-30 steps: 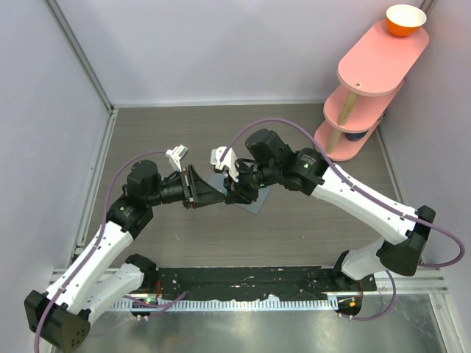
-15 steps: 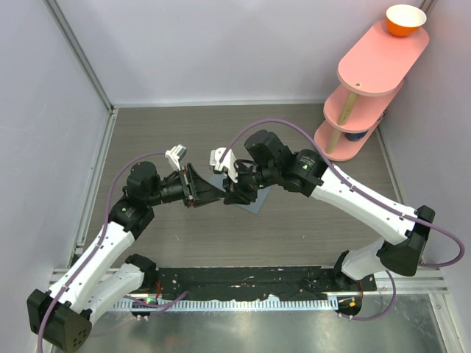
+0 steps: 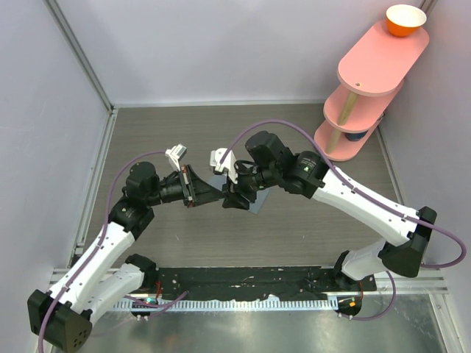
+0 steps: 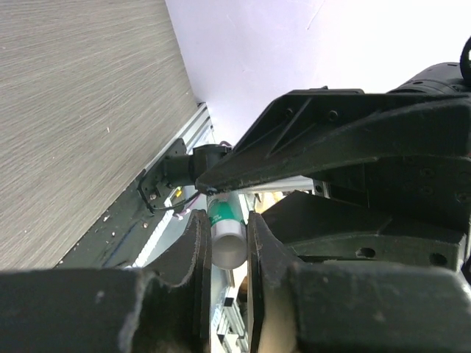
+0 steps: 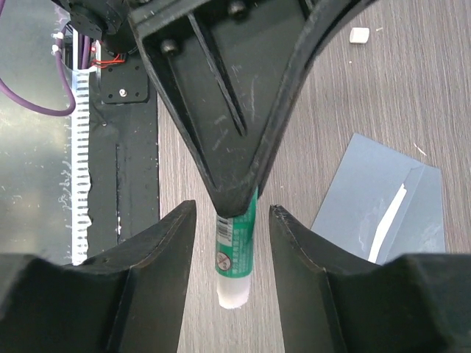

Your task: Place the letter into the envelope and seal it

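Note:
My left gripper (image 3: 218,196) is shut on a green-and-white glue stick (image 4: 227,250) and holds it in the air above the table. In the right wrist view the glue stick (image 5: 237,257) sticks out of the left fingertips (image 5: 235,147), white end towards the camera. My right gripper (image 5: 234,220) is open, one finger on each side of the stick and neither touching it. It meets the left gripper tip to tip in the top view (image 3: 234,200). The slate blue-grey envelope (image 5: 375,198) lies flat on the table below with a white strip on it. It is mostly hidden in the top view (image 3: 255,202).
A pink three-tier shelf (image 3: 368,81) stands at the back right with an orange bowl (image 3: 405,20) on top. A small white piece (image 5: 359,34) lies on the wood table. A black rail (image 3: 243,283) runs along the near edge. Grey walls close the left and back.
My right gripper has shifted slightly left and nearer, closer around the tip of the left gripper. The left gripper has hardly moved and still holds the glue stick.

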Available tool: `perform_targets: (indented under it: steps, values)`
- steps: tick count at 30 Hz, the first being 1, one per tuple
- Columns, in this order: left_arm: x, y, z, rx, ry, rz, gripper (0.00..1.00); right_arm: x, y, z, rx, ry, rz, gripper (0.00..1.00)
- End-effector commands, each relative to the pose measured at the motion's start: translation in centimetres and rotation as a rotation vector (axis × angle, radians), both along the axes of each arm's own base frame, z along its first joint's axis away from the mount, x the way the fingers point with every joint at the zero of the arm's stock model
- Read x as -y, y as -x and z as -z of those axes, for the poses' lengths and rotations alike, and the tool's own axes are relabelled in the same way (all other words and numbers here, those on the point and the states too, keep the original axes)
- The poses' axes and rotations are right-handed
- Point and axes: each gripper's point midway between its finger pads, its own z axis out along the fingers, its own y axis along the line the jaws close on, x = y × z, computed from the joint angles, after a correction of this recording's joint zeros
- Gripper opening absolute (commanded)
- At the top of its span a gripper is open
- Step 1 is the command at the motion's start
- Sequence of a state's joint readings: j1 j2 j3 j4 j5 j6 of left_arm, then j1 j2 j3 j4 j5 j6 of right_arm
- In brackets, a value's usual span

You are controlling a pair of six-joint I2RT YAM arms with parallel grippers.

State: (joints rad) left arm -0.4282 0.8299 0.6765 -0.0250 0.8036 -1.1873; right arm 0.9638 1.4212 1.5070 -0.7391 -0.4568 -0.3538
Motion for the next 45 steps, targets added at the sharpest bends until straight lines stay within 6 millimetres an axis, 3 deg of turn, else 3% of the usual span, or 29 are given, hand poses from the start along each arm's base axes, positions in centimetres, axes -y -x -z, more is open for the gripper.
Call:
perform_targets:
  steps: [1, 17, 21, 24, 28, 30, 31, 34, 45]
  values:
    - [-0.2, 0.6, -1.8, 0.094, 0.027, 0.028, 0.0, 1.2, -0.1, -1.5, 0.03, -0.042, 0.015, 0.5]
    - [-0.2, 0.4, -2.2, 0.081, 0.065, 0.037, 0.0, 2.4, 0.8, -0.4, 0.029, 0.01, -0.036, 0.45]
    - [-0.1, 0.3, -1.9, 0.069, 0.064, 0.04, 0.0, 2.1, 0.9, -0.7, 0.034, -0.004, -0.043, 0.21]
    - [-0.1, 0.3, -1.8, 0.065, 0.062, 0.037, 0.0, 1.9, 0.8, -0.9, 0.032, -0.011, -0.046, 0.09]
    - [-0.2, 0.3, -1.5, 0.054, 0.052, 0.031, 0.0, 1.5, 0.6, -1.1, 0.027, -0.015, -0.044, 0.1]
    - [-0.2, 0.3, -1.2, 0.049, 0.043, 0.027, 0.07, 1.2, 0.5, -1.4, 0.026, -0.021, -0.047, 0.02]
    - [-0.3, 0.2, -1.0, 0.042, 0.038, 0.018, 0.2, 1.1, 0.5, -1.5, 0.025, -0.027, -0.05, 0.01]
    - [-0.4, -0.1, -0.3, 0.021, 0.019, -0.001, 0.36, 0.9, 0.5, -1.7, 0.024, -0.035, -0.053, 0.01]
    - [0.3, -0.4, 0.2, 0.013, 0.017, -0.016, 0.36, -0.5, -0.2, -1.6, 0.016, -0.053, -0.052, 0.01]
